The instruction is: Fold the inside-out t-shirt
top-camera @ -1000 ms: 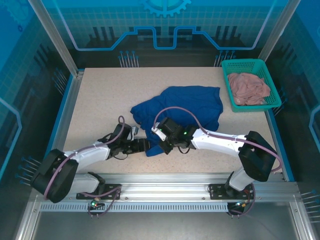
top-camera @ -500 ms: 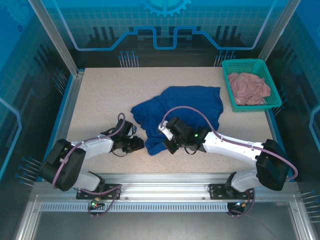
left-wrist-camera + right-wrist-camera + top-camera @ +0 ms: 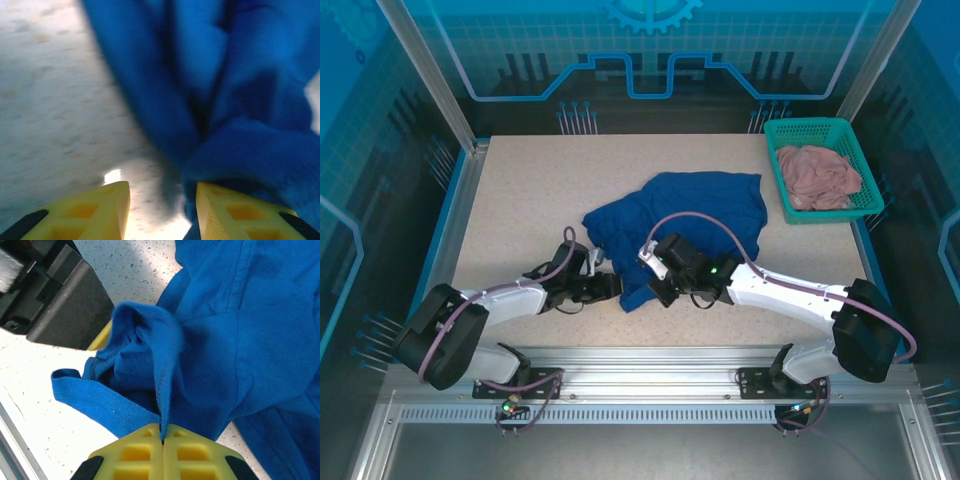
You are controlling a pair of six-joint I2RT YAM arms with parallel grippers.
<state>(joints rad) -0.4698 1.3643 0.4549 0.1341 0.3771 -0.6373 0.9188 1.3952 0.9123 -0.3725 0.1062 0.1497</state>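
Note:
The inside-out t-shirt (image 3: 685, 220) is royal blue and lies crumpled in the middle of the table. Its near-left corner trails toward the arms. My right gripper (image 3: 657, 292) sits on that corner. In the right wrist view the gripper (image 3: 162, 428) is shut on a raised fold of the t-shirt (image 3: 240, 340). My left gripper (image 3: 611, 287) lies low on the table just left of the corner. Its yellow fingers (image 3: 107, 202) stand apart, and the gripper (image 3: 162, 192) is open with bare table between them. The t-shirt's edge (image 3: 250, 150) touches the inner side of its right finger.
A teal basket (image 3: 775, 130) holding a dusty-pink cloth (image 3: 817, 175) stands at the table's back right corner. Bare speckled table (image 3: 520, 200) stretches left of and behind the t-shirt. The left arm's black wrist (image 3: 60, 295) shows close beside the held fold.
The left gripper drew back to the left, narrowed, then came right again to the shirt's corner and widened. The right gripper shifted slightly right, still holding its fold.

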